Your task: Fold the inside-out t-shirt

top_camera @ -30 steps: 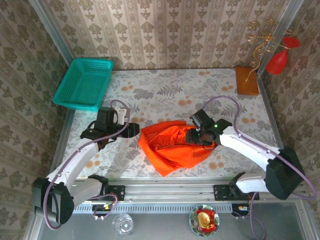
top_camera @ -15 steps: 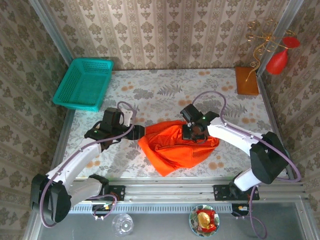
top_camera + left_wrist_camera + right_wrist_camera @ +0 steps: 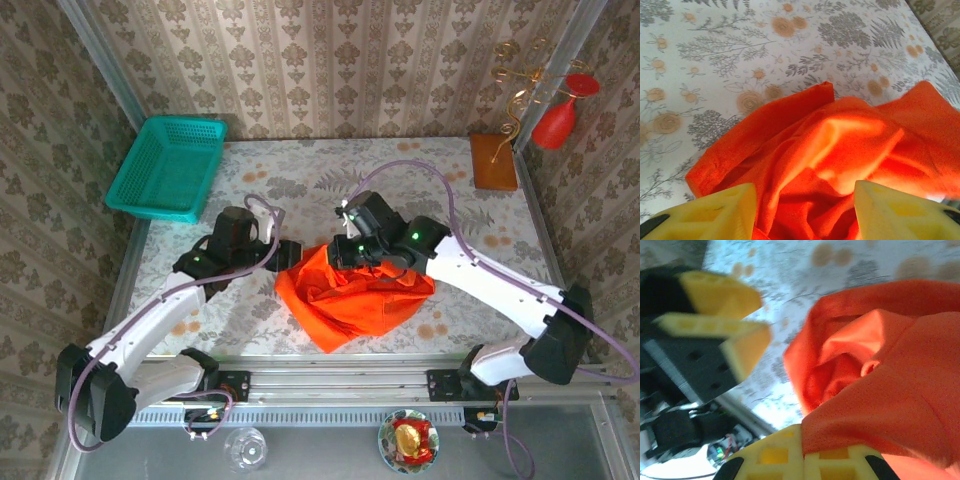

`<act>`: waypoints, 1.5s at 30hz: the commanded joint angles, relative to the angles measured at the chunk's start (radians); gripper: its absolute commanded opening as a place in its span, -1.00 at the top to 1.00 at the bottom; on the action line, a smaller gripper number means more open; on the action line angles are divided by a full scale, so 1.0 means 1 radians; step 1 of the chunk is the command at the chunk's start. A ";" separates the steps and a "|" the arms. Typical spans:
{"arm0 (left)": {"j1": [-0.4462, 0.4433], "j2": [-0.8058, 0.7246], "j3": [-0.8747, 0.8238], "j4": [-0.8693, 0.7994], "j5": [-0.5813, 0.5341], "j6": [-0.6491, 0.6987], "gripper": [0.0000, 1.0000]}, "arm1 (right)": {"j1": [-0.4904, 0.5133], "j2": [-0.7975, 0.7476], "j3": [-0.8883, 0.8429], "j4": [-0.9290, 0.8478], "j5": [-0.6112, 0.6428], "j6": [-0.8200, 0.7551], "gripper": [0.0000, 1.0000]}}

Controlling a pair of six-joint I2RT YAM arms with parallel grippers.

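Orange-red t-shirt [image 3: 352, 300] lies crumpled on the floral table [image 3: 420, 170]; the right pincer [image 3: 347, 252] pinches its far edge, while the left pincer [image 3: 288, 250] stands open at its corner.

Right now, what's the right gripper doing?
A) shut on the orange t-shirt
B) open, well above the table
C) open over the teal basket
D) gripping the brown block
A: in the wrist view the right gripper has its fingers pressed together, with the t-shirt cloth pinched at their tips.
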 commanded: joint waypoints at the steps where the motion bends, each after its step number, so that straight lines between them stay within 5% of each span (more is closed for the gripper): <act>1: 0.008 -0.044 0.030 -0.023 -0.044 -0.022 -0.11 | 0.031 -0.087 -0.063 0.071 -0.070 0.031 1.00; 6: 0.004 -0.025 0.027 -0.029 0.005 -0.021 -0.11 | 0.027 -0.081 -0.168 -0.176 0.182 0.110 0.70; 11: -0.046 0.016 0.030 -0.031 0.024 -0.027 -0.11 | 0.028 -0.088 -0.229 -0.269 0.273 0.118 0.11; 20: -0.198 0.148 0.061 0.031 -0.020 -0.085 -0.09 | -0.011 -0.173 -0.306 -0.213 0.322 0.158 0.11; 34: -0.336 0.412 0.299 -0.174 -0.019 0.265 -0.05 | -0.087 -0.329 -0.370 -0.258 0.350 0.184 0.10; 39: -0.358 0.364 0.292 -0.232 -0.027 0.435 -0.05 | -0.103 -0.386 -0.402 -0.278 0.350 0.198 0.10; 45: -0.378 0.213 0.114 -0.074 -0.030 0.621 0.04 | -0.114 -0.399 -0.414 -0.291 0.343 0.197 0.09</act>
